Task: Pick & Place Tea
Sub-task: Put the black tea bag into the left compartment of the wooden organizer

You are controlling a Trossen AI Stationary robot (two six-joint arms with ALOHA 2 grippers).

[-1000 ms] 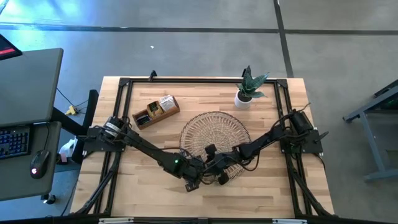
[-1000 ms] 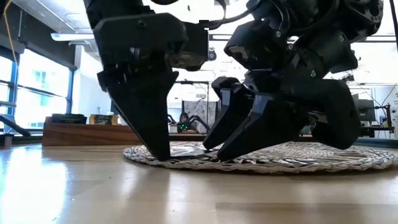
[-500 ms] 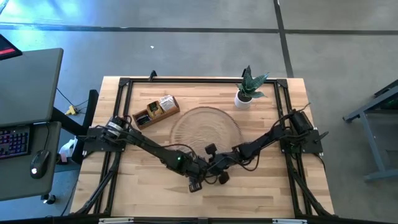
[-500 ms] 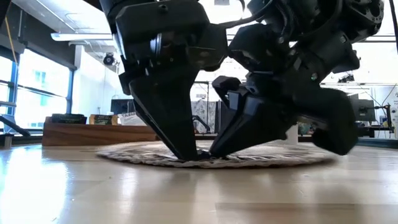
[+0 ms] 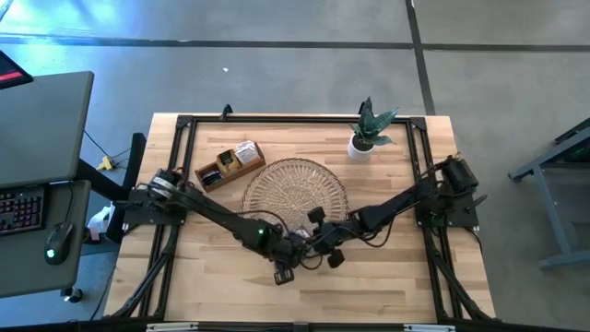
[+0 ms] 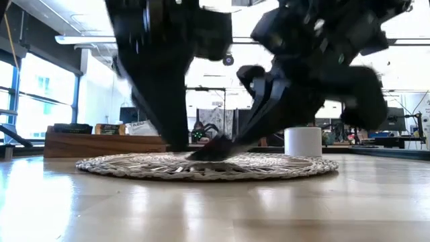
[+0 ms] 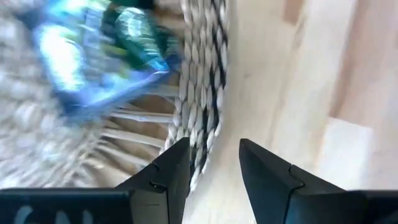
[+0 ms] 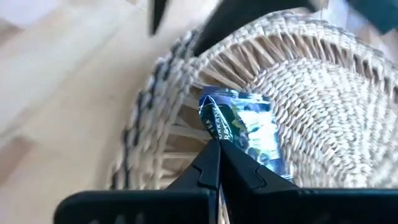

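A blue, green and white tea sachet (image 8: 245,134) lies inside the round wicker tray (image 5: 295,189), close to its near rim. My right gripper (image 8: 214,152) is shut on it; the same sachet shows blurred in the left wrist view (image 7: 106,56). In the low view the right gripper (image 6: 222,146) slants down onto the tray. My left gripper (image 7: 208,171) is open, with the tray's near rim (image 7: 202,118) running between its fingers. From above, both grippers (image 5: 293,245) (image 5: 313,236) meet at the tray's near side. My right gripper pinches the sachet's near edge (image 8: 210,132) between its two fingertips, only at their free ends. The fingers slant down from the table's right and slightly far side. The rest of the sachet lies on the tray's weave. My left gripper stands astride the tray's rim; whether it touches the rim I cannot tell.
A brown wooden compartment box (image 5: 230,164) holding sachets stands at the far left, left of the tray. A small plant in a white pot (image 5: 369,134) stands at the far right. Bare tabletop (image 5: 230,277) lies along the near edge.
My right gripper has shut on the sachet and risen a little. The wicker tray has slid over the table toward the left and far edges, closer to the wooden box.
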